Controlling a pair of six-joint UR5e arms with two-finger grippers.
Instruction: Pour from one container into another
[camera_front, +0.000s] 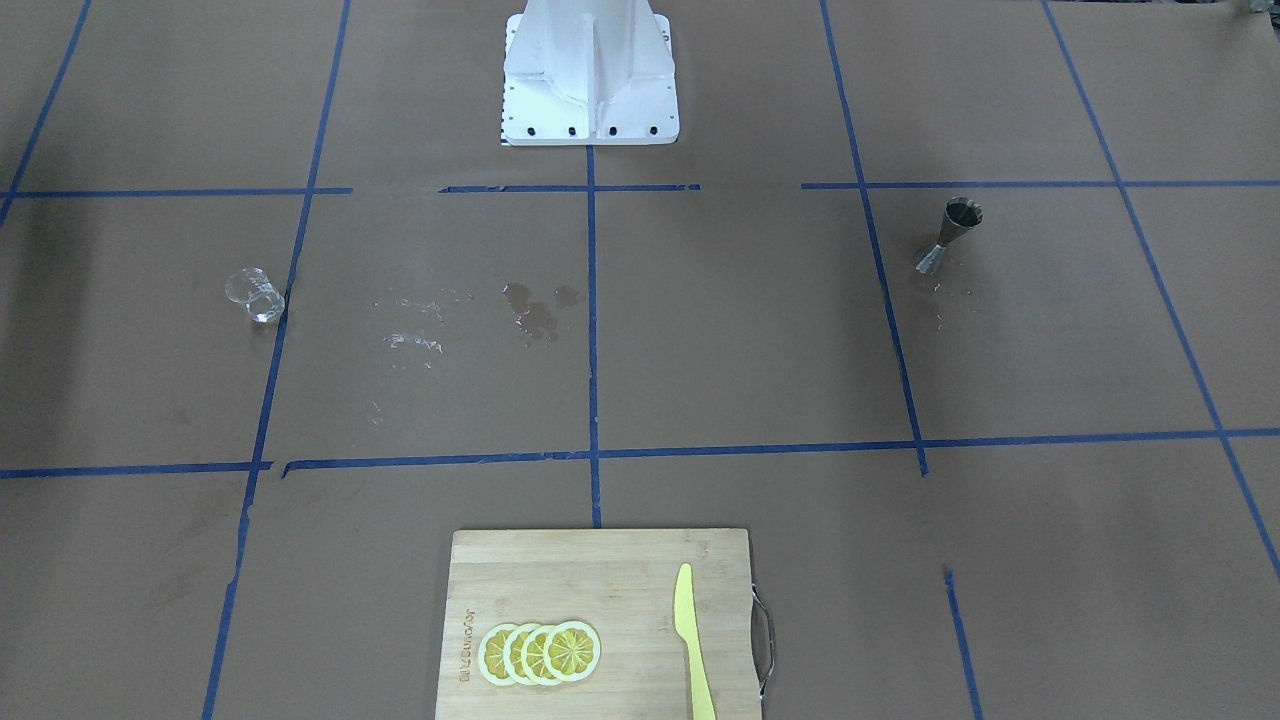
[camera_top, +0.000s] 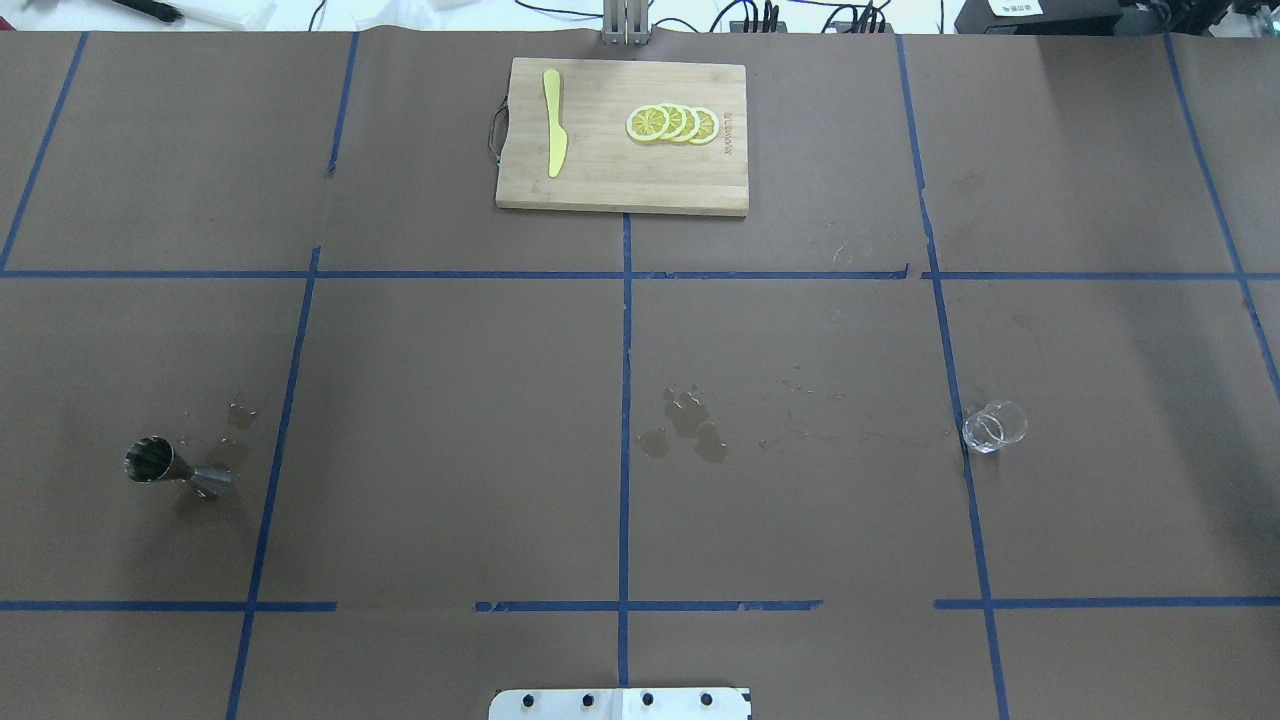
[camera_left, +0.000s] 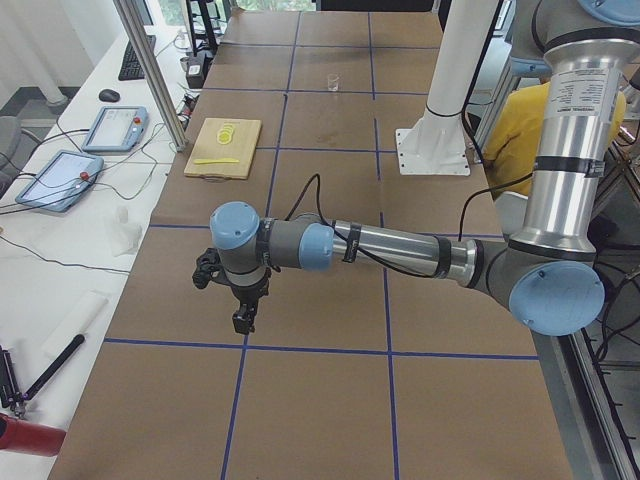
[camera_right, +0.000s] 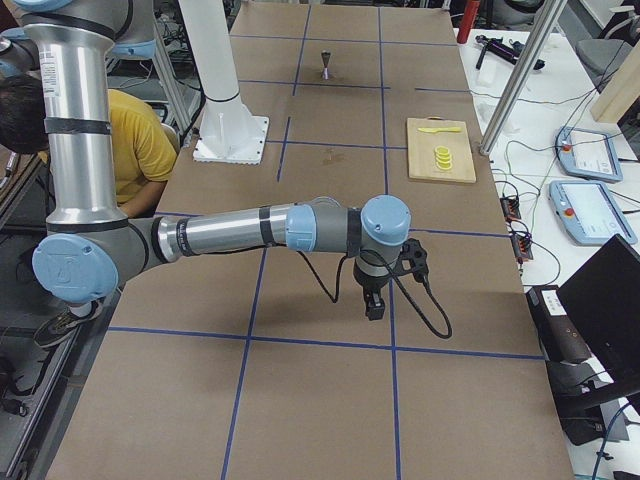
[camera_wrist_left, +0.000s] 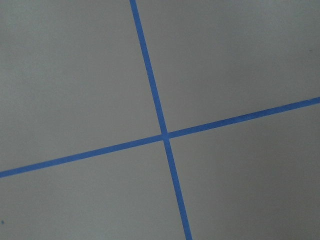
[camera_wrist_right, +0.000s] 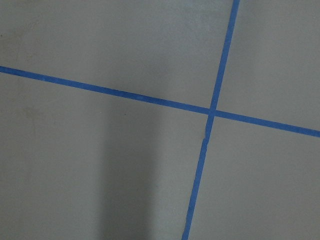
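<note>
The clear glass cup (camera_front: 257, 295) (camera_top: 994, 427) stands on the brown paper on my right side, touching a blue tape line; it shows small and far in the exterior left view (camera_left: 333, 83). The steel jigger (camera_front: 950, 237) (camera_top: 165, 465) (camera_right: 325, 64) stands upright on my left side, with small wet spots beside it. Neither arm is near them. My left gripper (camera_left: 243, 320) hangs over the table's left end and my right gripper (camera_right: 373, 308) over the right end. Both show only in the side views, so I cannot tell whether they are open or shut.
Wet patches (camera_front: 535, 310) (camera_top: 690, 425) mark the paper at mid-table. A wooden cutting board (camera_front: 600, 570) (camera_top: 600, 170) at the far edge carries lemon slices (camera_front: 540, 652) and a yellow knife (camera_front: 690, 640). A person in a yellow shirt (camera_right: 130, 140) sits behind the robot base (camera_front: 590, 70).
</note>
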